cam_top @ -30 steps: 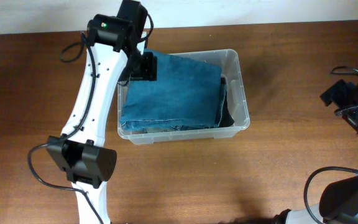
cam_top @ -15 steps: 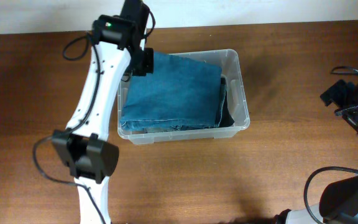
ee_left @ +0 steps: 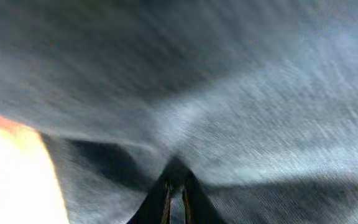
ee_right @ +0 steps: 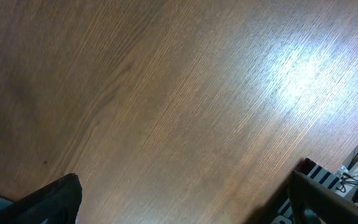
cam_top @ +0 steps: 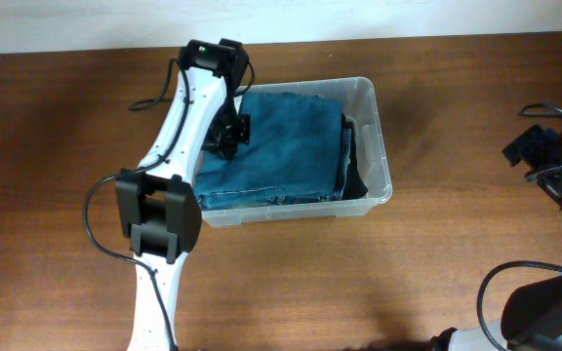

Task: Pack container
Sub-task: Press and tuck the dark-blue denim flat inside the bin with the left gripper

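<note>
Overhead view: left gripper (cam_top: 230,137) presses folded jeans (cam_top: 291,141) inside the container (cam_top: 381,156), its 2 fingers nearly together (wrist view blurred). Right gripper (ee_right: 182,186) gapes wide above the table (ee_right: 166,93).

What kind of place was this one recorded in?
Probably a robot lab workstation: a left arm and right arm at a wooden table, a clear container of folded denim, plain white wall behind.

a robotics lab: 2 robot arms (cam_top: 177,129) at a wooden table (cam_top: 437,273), white wall (cam_top: 408,18) beyond the left pincer (cam_top: 230,138) (cables (cam_top: 87,216) trailing).
</note>
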### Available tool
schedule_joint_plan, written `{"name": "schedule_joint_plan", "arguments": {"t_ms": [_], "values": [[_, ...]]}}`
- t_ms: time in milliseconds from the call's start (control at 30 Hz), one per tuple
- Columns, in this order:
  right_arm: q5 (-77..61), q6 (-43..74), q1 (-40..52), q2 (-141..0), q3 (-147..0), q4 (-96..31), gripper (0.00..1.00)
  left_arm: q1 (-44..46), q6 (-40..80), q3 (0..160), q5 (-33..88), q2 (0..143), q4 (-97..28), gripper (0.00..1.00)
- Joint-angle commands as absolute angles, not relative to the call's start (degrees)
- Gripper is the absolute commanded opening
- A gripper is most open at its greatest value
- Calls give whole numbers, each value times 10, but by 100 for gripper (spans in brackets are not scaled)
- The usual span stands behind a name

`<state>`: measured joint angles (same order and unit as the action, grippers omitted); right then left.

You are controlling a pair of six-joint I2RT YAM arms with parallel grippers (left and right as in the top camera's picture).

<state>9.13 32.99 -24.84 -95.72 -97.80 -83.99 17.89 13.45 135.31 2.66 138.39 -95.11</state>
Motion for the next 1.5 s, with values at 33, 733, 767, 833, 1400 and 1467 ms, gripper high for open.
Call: {"name": "schedule_joint_plan", "arguments": {"t_ms": [33, 733, 767, 833, 1400, 1467], "values": [[95, 335, -251, -950, -976, -840, 98, 220, 137, 1351, 92, 1393, -961, 9], [95, 335, -251, -950, -976, -840, 98, 259, 147, 1577, 105, 1392, -967, 7], [95, 335, -251, -950, -976, -840, 98, 273, 147, 1577, 111, 1392, -967, 7], [95, 335, -251, -950, -976, -840, 98, 296, 147, 1577, 112, 1392, -965, 6], [95, 335, -251, -950, -976, -840, 98, 404, 197, 1567, 55, 1478, -967, 6], [95, 335, -251, -950, -976, -840, 98, 404, 197, 1567, 69, 1504, -967, 6]]}}
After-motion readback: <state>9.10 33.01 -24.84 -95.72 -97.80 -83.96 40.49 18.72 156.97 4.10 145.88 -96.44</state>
